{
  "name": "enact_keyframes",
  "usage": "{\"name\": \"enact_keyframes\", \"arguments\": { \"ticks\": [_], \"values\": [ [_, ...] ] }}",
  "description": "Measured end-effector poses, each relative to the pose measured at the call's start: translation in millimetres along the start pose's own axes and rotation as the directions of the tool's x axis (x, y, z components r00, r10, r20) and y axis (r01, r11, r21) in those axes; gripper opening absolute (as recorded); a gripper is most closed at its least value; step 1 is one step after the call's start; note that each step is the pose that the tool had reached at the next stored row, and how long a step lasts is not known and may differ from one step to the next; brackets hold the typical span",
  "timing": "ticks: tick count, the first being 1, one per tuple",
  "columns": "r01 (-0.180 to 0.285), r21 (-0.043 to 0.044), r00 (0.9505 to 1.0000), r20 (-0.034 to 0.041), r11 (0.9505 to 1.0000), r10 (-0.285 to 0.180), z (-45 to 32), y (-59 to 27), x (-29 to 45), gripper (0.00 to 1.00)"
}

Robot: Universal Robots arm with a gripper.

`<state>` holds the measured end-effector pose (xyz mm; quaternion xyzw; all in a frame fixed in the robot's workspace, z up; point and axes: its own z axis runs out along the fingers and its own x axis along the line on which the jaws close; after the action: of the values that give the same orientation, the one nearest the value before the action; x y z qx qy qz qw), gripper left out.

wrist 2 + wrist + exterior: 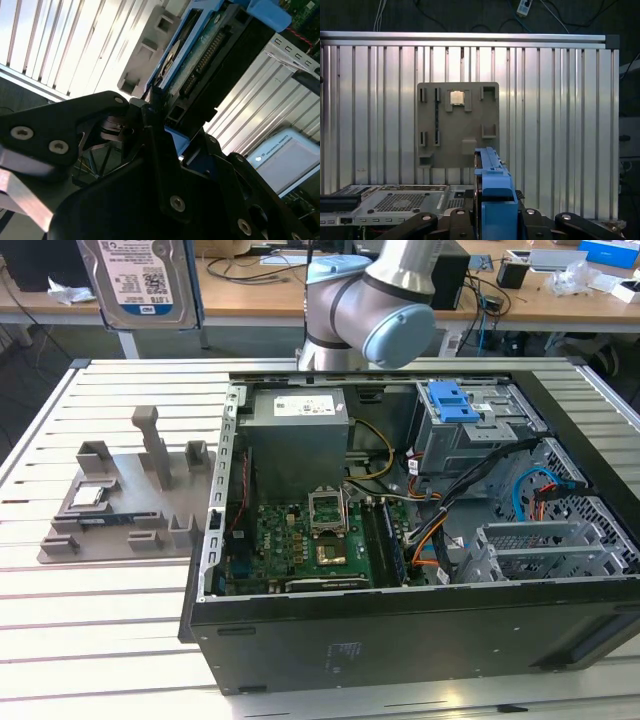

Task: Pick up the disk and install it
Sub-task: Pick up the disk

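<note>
Clamping the barcode-labelled disk (140,280), the pincer (496,220) hangs above the slatted table (100,620).

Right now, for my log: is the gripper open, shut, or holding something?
Gripper: jaws closed on the disk, holding it in the air.

Robotics lab, slatted alu. worktable (100,620), open PC case (400,640), cluttered benches (560,300)
</note>
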<state>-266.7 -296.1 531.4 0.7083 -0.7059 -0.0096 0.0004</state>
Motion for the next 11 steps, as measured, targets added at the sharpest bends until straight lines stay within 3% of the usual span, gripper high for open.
{"name": "enact_keyframes", "arguments": {
  "ticks": [11],
  "values": [
    [0.000,-0.0021,1.0000,-0.0001,1.0000,0.000,-0.7,-41.4,1.3,0.37]
  ]
}}
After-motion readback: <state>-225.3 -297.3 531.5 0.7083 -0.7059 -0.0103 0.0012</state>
